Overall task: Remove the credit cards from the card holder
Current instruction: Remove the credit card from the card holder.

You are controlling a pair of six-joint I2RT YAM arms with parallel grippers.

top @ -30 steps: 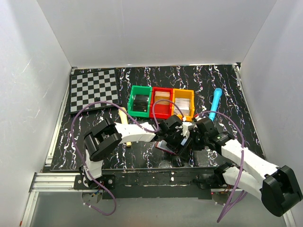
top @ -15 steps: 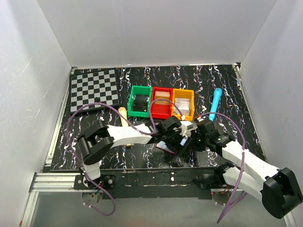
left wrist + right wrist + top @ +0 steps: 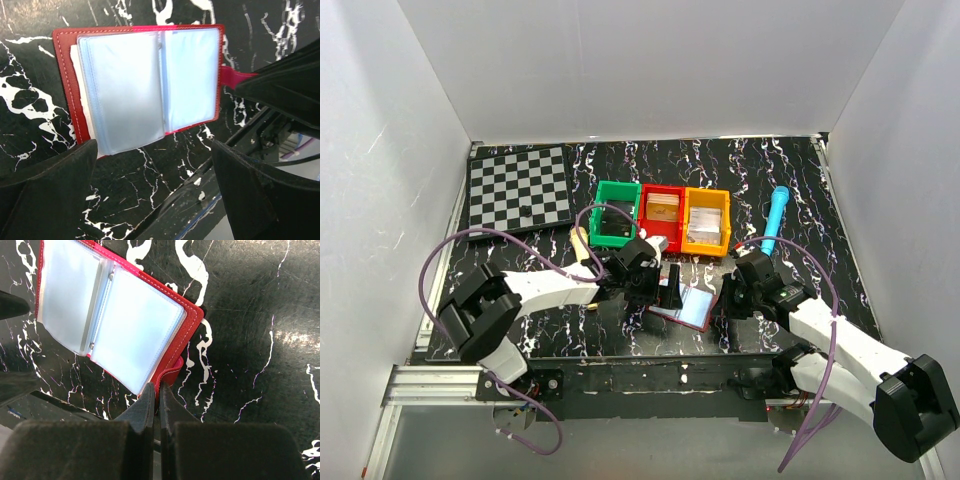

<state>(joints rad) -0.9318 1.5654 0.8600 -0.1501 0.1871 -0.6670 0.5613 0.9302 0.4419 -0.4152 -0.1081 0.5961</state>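
The card holder (image 3: 688, 307) lies open on the black marbled table, dark-red cover down, glossy pale-blue sleeves up. It also shows in the left wrist view (image 3: 145, 85) and the right wrist view (image 3: 125, 320). No card shows plainly in the sleeves. My right gripper (image 3: 728, 300) (image 3: 159, 390) is shut on the holder's red snap tab (image 3: 172, 374) at its right edge. My left gripper (image 3: 655, 285) (image 3: 155, 167) is open and empty, hovering over the holder's left part, one finger on each side of the view.
Green (image 3: 615, 213), red (image 3: 662, 217) and orange (image 3: 707, 220) bins stand in a row behind the holder. A chessboard (image 3: 518, 188) lies at the back left, a blue tube (image 3: 775, 218) at the right, a wooden stick (image 3: 582, 255) by the left arm. The table's front edge (image 3: 210, 200) is close.
My left arm has drawn back to the left, and its gripper is open. The holder now lies spread open. The right gripper has stayed on the tab.
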